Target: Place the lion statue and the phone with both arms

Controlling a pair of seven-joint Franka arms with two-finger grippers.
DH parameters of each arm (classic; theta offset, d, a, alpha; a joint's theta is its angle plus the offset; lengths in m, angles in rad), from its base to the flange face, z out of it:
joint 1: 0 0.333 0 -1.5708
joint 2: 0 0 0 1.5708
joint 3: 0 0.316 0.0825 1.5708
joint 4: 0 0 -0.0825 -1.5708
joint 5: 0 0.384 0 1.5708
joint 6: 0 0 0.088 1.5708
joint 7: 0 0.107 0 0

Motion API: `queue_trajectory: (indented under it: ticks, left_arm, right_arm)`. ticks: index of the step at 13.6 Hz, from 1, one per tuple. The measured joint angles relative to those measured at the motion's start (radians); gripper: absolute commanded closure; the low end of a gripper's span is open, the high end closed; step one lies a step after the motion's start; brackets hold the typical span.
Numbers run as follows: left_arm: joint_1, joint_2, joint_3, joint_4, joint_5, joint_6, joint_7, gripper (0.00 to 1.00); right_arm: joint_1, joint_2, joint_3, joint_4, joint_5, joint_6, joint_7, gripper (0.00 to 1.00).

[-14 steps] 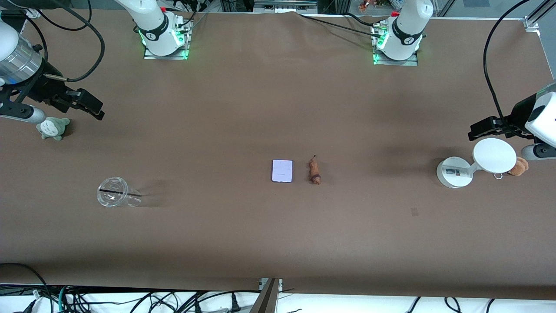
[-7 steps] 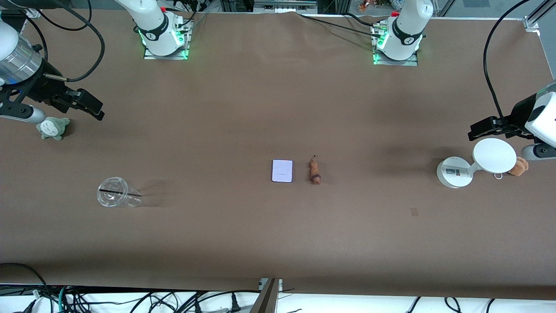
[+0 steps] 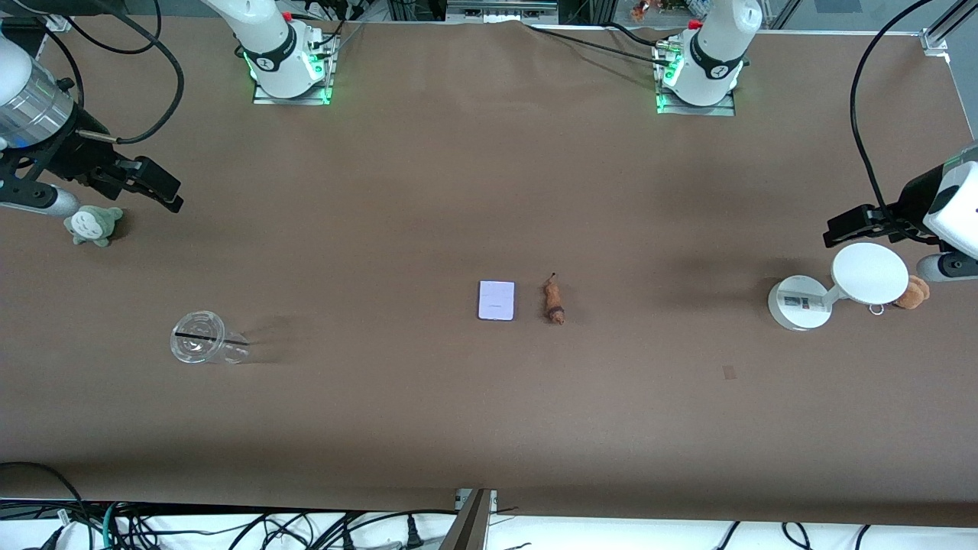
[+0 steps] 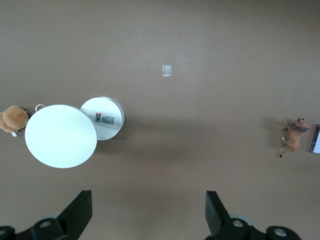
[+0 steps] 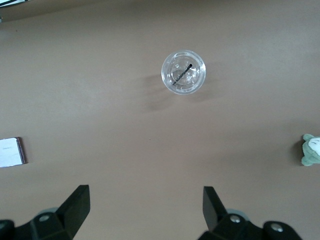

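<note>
Sitting mid-table: phone [image 3: 497, 300] lying flat, lion [image 3: 553, 301] just beside it toward the left arm's end. Hanging back at the table's ends: left end effector [image 3: 848, 226] by the white stand [image 3: 800, 303], right end effector [image 3: 157, 190] near the grey-green plush [image 3: 92, 224], both with fingers spread wide, holding nothing. Probably best coming straight down, pinching the lion across its narrow body, catching the phone by its edges.

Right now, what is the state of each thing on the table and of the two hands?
phone: lying flat mid-table, not held.
lion statue: lying on its side beside the phone, not held.
plastic cup: upright, lid on.
white stand: upright.
tan bear: on the table beside the stand.
grey-green toy: on the table.
left hand: open, empty, above the stand.
right hand: open, empty, near the grey-green toy.
</note>
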Motion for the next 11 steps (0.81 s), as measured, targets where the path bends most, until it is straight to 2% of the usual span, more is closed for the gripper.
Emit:
queue_trajectory:
  ticks: [6,8,11]
  left_arm:
    - [-0.005,0.026,-0.003,0.0,0.0,0.0,-0.002,0.0]
    - [-0.031,0.03,-0.005,0.004,0.0,0.001,-0.024,0.0]
    - [-0.101,0.057,-0.019,0.008,-0.002,0.012,-0.156,0.0]
  right_arm:
    - [0.0,0.0,0.0,0.0,0.0,0.001,0.0,0.0]
    - [0.004,0.007,0.001,0.0,0.0,0.008,0.0,0.0]
    - [0.034,0.036,0.002,0.0,0.0,0.033,0.0,0.0]
